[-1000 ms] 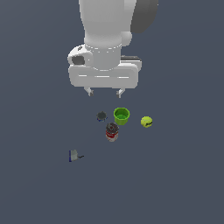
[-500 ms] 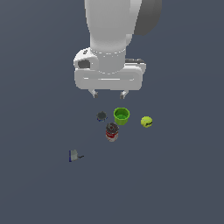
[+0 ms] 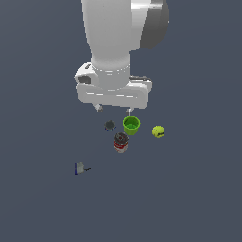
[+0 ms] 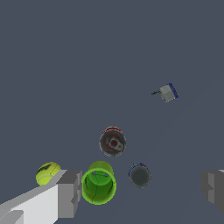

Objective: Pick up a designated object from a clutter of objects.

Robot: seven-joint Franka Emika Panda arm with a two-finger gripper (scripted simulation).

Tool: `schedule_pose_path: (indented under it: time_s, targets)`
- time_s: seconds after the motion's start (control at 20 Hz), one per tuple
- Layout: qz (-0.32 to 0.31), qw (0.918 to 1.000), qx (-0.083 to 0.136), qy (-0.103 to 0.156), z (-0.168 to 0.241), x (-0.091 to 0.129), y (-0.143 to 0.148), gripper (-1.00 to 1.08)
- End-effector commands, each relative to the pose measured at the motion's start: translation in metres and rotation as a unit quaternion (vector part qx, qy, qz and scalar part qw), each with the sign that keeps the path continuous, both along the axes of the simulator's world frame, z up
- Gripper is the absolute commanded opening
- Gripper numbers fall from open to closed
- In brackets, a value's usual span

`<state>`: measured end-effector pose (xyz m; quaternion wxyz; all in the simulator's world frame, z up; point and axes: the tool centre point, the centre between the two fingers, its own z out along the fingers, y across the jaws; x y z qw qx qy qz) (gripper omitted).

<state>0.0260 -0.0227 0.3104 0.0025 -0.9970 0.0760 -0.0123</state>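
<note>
The designated object (image 3: 80, 168) is a tiny grey box with a dark blue edge and a thin dark stub; it lies alone toward the exterior view's left, apart from the clutter, and shows in the wrist view too (image 4: 167, 92). The clutter holds a green cup (image 3: 131, 125), a yellow-green ball (image 3: 158, 131), a red-and-white can (image 3: 121, 142) and a small dark round item (image 3: 109, 125). My gripper (image 3: 113, 110) hangs open above the cup and round item, holding nothing. Its fingers (image 4: 69, 192) frame the cup (image 4: 99, 183), the can (image 4: 113, 141) and the round item (image 4: 139, 175) in the wrist view.
Everything rests on a flat dark grey-blue floor (image 3: 189, 198). The white arm body (image 3: 116, 42) fills the upper middle of the exterior view. The ball (image 4: 47, 173) sits beside one finger in the wrist view.
The gripper has come down, closer over the clutter. None of the objects has moved.
</note>
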Motion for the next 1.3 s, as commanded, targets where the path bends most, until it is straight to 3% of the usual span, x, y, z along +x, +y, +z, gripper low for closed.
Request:
schedule_pose_path:
  time_s: [0.0, 0.3, 0.6, 0.9, 1.25]
  targets:
    - [-0.027, 0.9996, 0.003, 0.001, -0.01, 0.007, -0.006, 1.0]
    - [-0.118, 0.9929, 0.011, 0.004, -0.042, 0.03, -0.028, 1.0]
    - [-0.225, 0.9743, 0.016, 0.008, -0.085, 0.052, -0.056, 1.0]
    - [-0.328, 0.9445, 0.017, 0.011, -0.13, 0.069, -0.086, 1.0]
    - [-0.44, 0.898, 0.014, 0.013, -0.185, 0.082, -0.121, 1.0]
